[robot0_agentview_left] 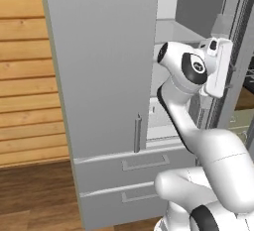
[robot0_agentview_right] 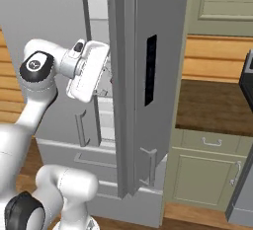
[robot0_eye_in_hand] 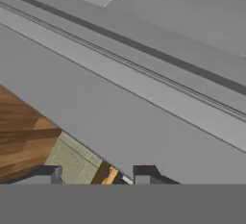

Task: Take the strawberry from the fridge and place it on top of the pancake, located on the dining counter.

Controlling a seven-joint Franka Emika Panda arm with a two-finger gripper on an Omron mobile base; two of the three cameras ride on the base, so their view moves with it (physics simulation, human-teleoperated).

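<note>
The fridge (robot0_agentview_left: 104,66) is tall and light grey, with its left door closed and its right door (robot0_agentview_right: 148,76) swung open toward me. Pale shelves (robot0_agentview_left: 173,29) show in the gap between the doors. My gripper (robot0_agentview_right: 107,81) is at mid height in that gap, right beside the open door's inner edge. In the hand view my gripper (robot0_eye_in_hand: 96,174) is open, its fingertips (robot0_eye_in_hand: 45,174) wide apart with nothing between them, facing the door's grey inner face (robot0_eye_in_hand: 144,122). The strawberry, the pancake and the dining counter are out of view.
Two lower drawers (robot0_agentview_left: 144,163) sit under the closed door, whose bar handle (robot0_agentview_left: 137,133) hangs at its bottom edge. To the right of the fridge are pale green cabinets (robot0_agentview_right: 207,170) under a dark-brown countertop (robot0_agentview_right: 212,105). A wooden wall (robot0_agentview_left: 25,76) and floor lie left.
</note>
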